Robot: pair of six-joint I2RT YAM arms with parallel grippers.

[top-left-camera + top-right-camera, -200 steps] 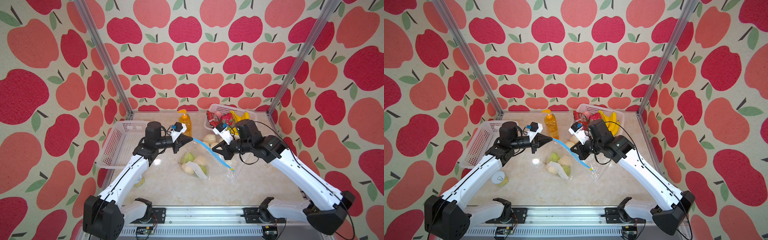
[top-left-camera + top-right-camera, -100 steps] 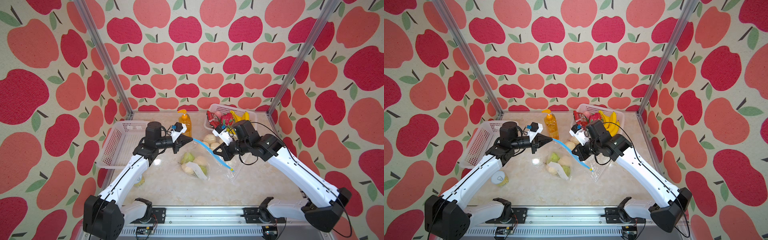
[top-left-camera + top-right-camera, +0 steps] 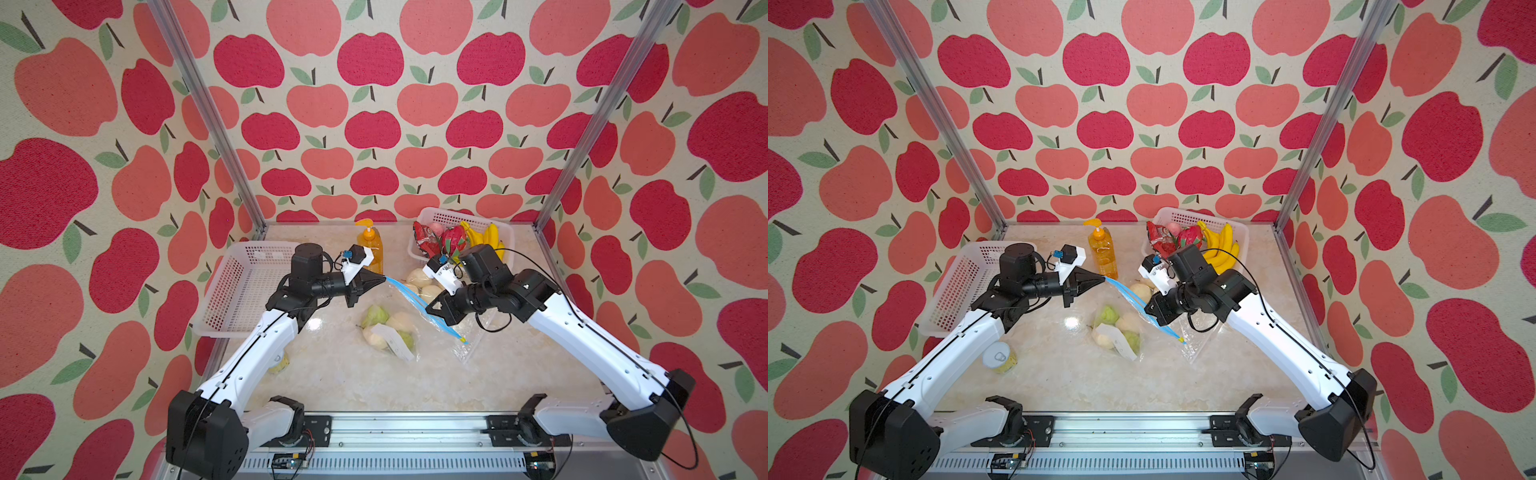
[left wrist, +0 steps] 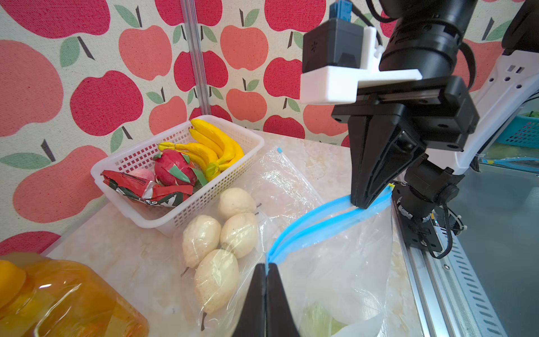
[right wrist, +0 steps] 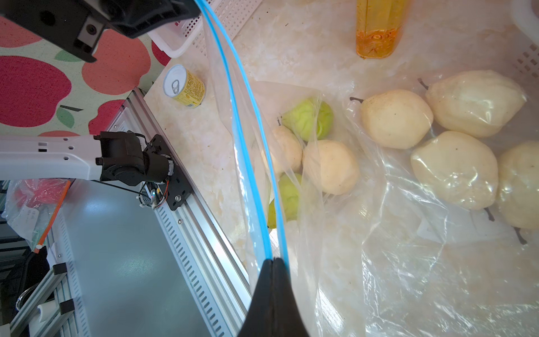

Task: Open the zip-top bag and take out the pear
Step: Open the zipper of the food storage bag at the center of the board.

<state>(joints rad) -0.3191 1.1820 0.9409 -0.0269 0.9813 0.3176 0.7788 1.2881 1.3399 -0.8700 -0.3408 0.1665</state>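
Note:
A clear zip-top bag (image 3: 395,336) with a blue zip strip (image 3: 409,293) hangs stretched between both grippers, its bottom resting on the table. Pale pears (image 5: 331,166), green pieces (image 5: 309,118) and a white label lie inside it. My left gripper (image 3: 384,279) (image 4: 266,266) is shut on one end of the strip. My right gripper (image 3: 428,309) (image 5: 272,259) is shut on one lip farther along. The two blue lips (image 4: 315,221) stand slightly apart between the grippers.
A second clear bag of pears (image 4: 221,233) lies beside a white basket (image 3: 444,215) holding bananas, a dragon fruit and a red packet. An orange pump bottle (image 3: 371,249) stands at the back. An empty white basket (image 3: 232,299) sits left; a yellow can (image 3: 998,357) stands under the left arm.
My right gripper has moved down slightly with the bag's lip. The left arm has stayed where it was, and both grips have held.

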